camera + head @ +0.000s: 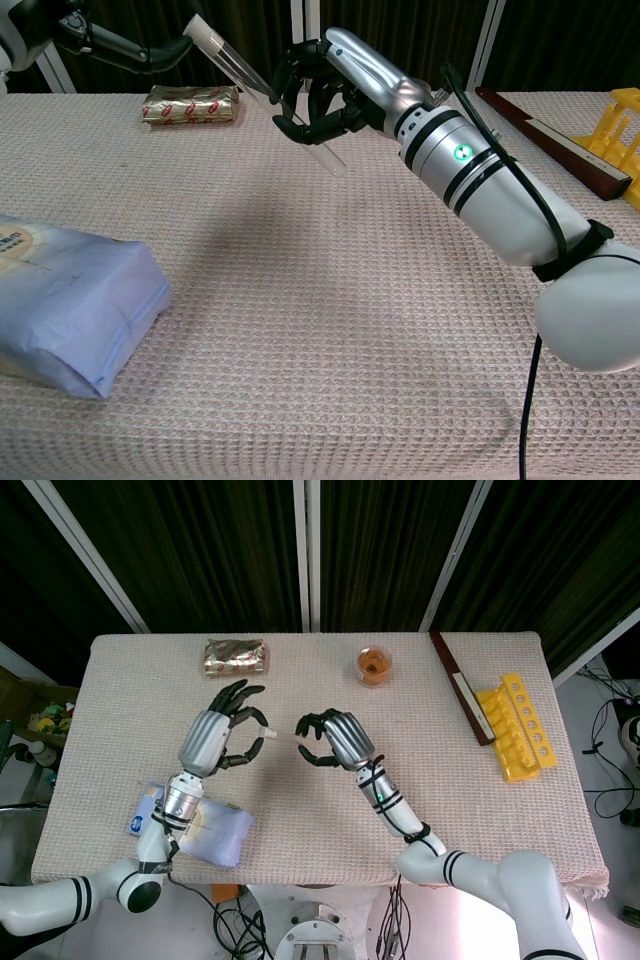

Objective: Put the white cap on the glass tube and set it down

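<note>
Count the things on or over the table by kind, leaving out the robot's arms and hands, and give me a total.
Glass tube with white cap: 1
Foil packet: 1
Small jar with orange contents: 1
Yellow rack: 1
Dark wooden bar: 1
Blue bag: 1
Total: 6

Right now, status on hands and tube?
Right hand holds glass tube mid-air, tilted. White cap on its upper end at left hand. Tube between the hands.
</note>
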{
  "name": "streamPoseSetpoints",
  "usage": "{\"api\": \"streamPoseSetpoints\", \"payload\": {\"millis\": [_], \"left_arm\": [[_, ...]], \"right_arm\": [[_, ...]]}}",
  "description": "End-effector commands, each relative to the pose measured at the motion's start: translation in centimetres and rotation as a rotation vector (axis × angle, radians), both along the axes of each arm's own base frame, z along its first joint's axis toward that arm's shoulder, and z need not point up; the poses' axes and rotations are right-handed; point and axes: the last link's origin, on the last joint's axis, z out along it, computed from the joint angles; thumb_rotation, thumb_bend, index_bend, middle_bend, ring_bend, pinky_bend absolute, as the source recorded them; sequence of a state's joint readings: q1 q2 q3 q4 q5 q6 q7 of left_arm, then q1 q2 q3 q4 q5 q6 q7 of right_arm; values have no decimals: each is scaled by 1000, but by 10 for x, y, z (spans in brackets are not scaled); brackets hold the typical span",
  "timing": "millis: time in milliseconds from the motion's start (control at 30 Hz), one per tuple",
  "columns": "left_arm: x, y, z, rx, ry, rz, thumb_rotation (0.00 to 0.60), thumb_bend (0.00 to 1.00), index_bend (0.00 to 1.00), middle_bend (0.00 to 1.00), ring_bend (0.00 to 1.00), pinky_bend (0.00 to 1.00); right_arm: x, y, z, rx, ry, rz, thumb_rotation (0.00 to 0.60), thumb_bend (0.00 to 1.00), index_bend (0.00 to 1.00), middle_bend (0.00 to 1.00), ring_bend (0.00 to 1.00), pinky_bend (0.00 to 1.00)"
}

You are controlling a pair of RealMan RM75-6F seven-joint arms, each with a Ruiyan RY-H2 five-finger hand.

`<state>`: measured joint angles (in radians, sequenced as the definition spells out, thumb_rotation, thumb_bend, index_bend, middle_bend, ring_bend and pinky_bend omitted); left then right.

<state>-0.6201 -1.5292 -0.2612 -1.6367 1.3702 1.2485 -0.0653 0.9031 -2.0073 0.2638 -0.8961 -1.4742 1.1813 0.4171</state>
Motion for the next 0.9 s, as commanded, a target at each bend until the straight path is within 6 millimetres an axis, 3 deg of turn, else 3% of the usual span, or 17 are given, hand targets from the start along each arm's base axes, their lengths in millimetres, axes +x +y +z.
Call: {"api": "streamPoseSetpoints", "payload": {"millis": [33, 100, 167, 267, 567, 900], "left_arm": [[0, 0, 0, 1, 2, -1, 595, 532, 548, 148, 46, 99], [-1, 0, 0, -2, 8, -1, 567, 525, 495, 141, 46, 99], [-2, 0, 2, -3, 11, -1, 522, 481, 364, 125, 46, 99], [-3, 1, 5, 4, 8, 1, 488, 419, 251, 117, 46, 96], [-10, 3, 17, 32, 40, 2, 446, 382, 216, 117, 46, 97], [-42, 11, 46, 108, 183, 70, 446, 377, 216, 117, 46, 97]], "right_arm": [[-1, 0, 0, -1, 5, -2, 600, 692, 825, 726, 585, 491], [-3, -1, 0, -1, 9, -6, 600, 693, 825, 726, 585, 490], [-6, -1, 1, -4, 17, -10, 600, 694, 825, 726, 585, 489], [-11, -2, 3, -15, 38, -13, 600, 706, 825, 726, 585, 488], [-29, -8, 17, -54, 163, -8, 600, 725, 825, 727, 585, 488], [-50, -24, 30, -98, 547, 37, 600, 723, 825, 728, 582, 480]]}}
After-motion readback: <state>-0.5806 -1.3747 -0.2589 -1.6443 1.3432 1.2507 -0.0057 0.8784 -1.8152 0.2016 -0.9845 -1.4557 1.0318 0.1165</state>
